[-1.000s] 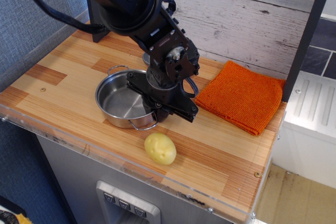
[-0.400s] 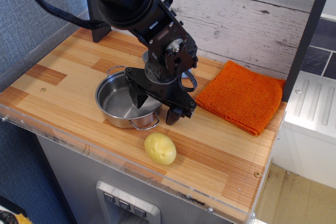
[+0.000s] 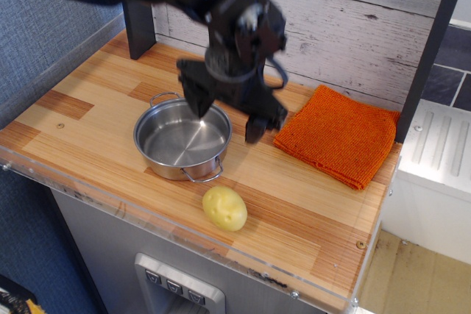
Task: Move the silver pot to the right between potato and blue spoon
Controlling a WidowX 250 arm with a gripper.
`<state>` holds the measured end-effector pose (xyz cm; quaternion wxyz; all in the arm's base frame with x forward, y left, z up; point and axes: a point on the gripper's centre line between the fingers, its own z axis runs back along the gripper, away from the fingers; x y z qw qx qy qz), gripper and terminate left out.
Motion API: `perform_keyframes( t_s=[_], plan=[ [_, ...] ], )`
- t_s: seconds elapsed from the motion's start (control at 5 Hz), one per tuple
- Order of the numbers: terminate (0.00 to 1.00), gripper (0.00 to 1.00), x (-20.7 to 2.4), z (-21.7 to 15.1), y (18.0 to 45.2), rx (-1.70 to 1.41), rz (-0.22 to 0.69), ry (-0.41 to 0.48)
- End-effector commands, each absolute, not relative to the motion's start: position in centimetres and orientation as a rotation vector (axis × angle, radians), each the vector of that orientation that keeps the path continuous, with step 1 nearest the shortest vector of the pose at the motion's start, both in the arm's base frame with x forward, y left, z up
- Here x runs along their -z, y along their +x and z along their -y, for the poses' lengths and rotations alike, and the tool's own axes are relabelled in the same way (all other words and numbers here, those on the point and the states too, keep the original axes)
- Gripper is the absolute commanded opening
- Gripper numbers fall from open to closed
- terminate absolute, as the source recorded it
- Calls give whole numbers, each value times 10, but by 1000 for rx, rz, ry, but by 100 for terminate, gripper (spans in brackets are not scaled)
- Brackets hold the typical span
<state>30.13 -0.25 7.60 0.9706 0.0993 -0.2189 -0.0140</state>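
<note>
The silver pot (image 3: pixel 182 141) sits on the wooden counter, left of centre, empty, with loop handles at its far left and near right. The pale-yellow potato (image 3: pixel 224 208) lies near the front edge, just right of and in front of the pot. My gripper (image 3: pixel 227 119) is open and empty, raised above the pot's right rim, with one finger over the pot's far side and the other to its right. The image of the arm is blurred. The blue spoon is hidden, likely behind the arm.
A folded orange cloth (image 3: pixel 338 143) lies at the back right. A dark post (image 3: pixel 138 31) stands at the back left. A plank wall runs behind the counter (image 3: pixel 309 211), which ends in a clear front lip.
The gripper was shut on the pot's right rim, then opened and lifted up and back off it. The pot and potato have stayed in place.
</note>
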Motion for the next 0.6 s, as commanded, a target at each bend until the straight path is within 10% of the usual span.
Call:
perform_keyframes(
  t_s=[0.0,0.2,0.4],
  plan=[
    [0,100,-115,10,293,19,541,186],
    [0,100,-115,10,293,19,541,186],
    [100,100,-115,10,293,19,541,186]
  ],
)
